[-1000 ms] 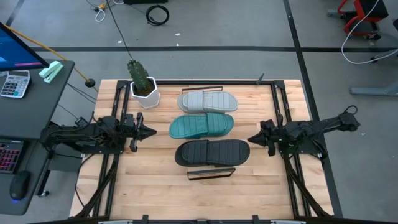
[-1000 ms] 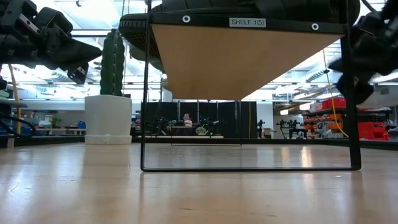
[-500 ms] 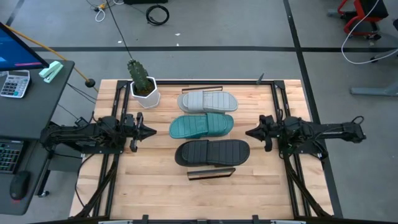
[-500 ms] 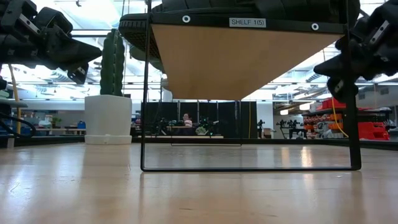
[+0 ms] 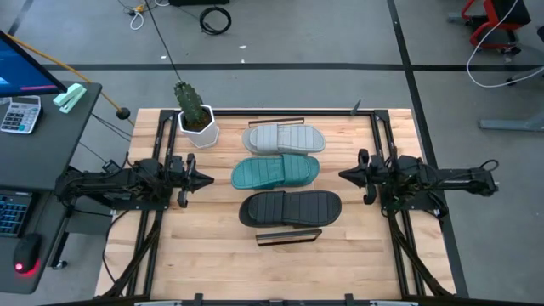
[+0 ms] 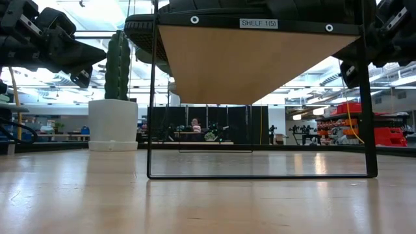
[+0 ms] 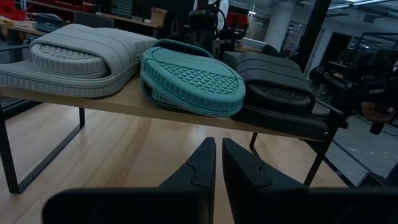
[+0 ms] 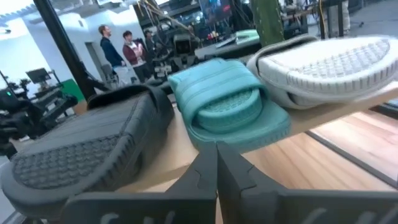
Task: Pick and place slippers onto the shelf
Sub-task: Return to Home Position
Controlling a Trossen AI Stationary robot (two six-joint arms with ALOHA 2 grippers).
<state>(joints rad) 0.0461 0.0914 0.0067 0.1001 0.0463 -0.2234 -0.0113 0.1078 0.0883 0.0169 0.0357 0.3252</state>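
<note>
Three slippers lie side by side, soles down, on the shelf (image 6: 260,58): light grey (image 5: 283,138) at the far end, teal (image 5: 275,172) in the middle, black (image 5: 290,208) nearest. The left wrist view shows them as grey (image 7: 74,59), teal (image 7: 193,78) and black (image 7: 280,90); the right wrist view as black (image 8: 81,149), teal (image 8: 227,106) and grey (image 8: 329,62). My left gripper (image 5: 208,180) is shut and empty, left of the shelf, pointing at it. My right gripper (image 5: 342,176) is shut and empty, right of the shelf, pointing at it.
A cactus in a white pot (image 5: 196,127) stands at the far left of the table, beside the grey slipper. The shelf stands on thin dark rails (image 5: 289,238) with open space under its board. People (image 8: 118,43) stand in the room beyond the table.
My right gripper has risen and gone a little toward the table's far edge, staying shut and empty. The slippers and the shelf have not moved.
</note>
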